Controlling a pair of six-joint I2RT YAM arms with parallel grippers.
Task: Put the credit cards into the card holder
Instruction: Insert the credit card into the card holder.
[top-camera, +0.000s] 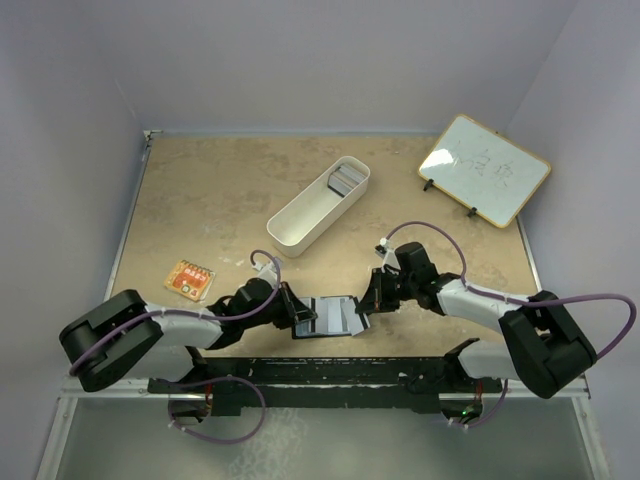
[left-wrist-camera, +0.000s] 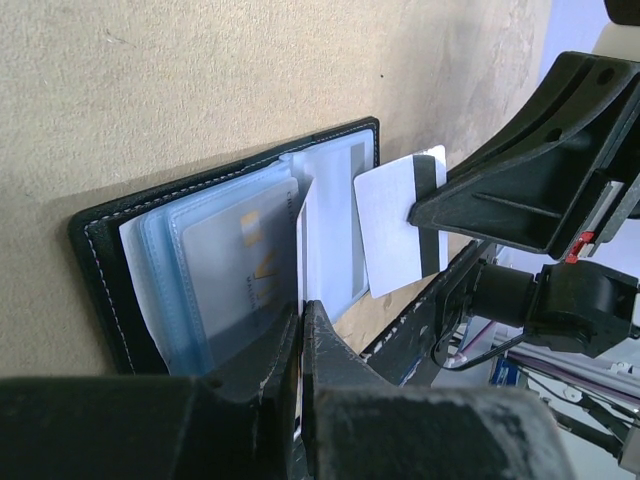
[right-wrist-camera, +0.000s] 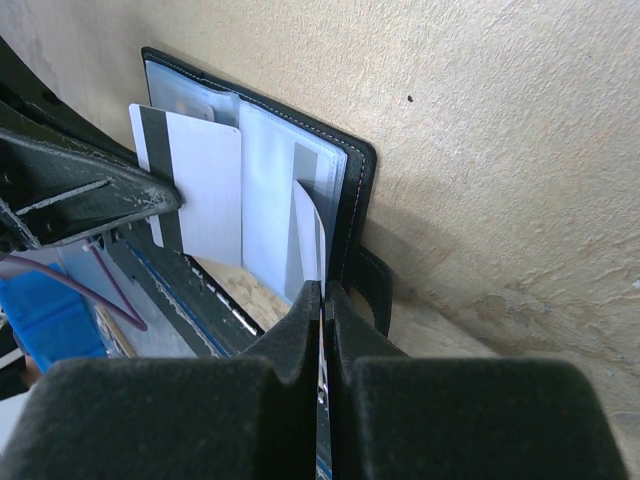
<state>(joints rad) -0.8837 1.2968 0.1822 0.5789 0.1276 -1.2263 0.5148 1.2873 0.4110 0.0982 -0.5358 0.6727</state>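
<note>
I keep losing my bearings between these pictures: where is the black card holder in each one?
Top external: card holder, open, low centre.
Left wrist: card holder left of centre, opened toward the camera.
Right wrist: card holder upper centre-left, black edge on its right.
Shared landmark: the tan table under it.

Top overhead; both wrists close on card holder (left-wrist-camera: 200, 260)

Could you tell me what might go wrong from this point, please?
The right pincer pinches the white card only by its striped edge, so it might twist on insertion. The card holder lies by the near edge of the table; a push might slide it off. Its clear sleeves fan loosely, inviting a miss.
</note>
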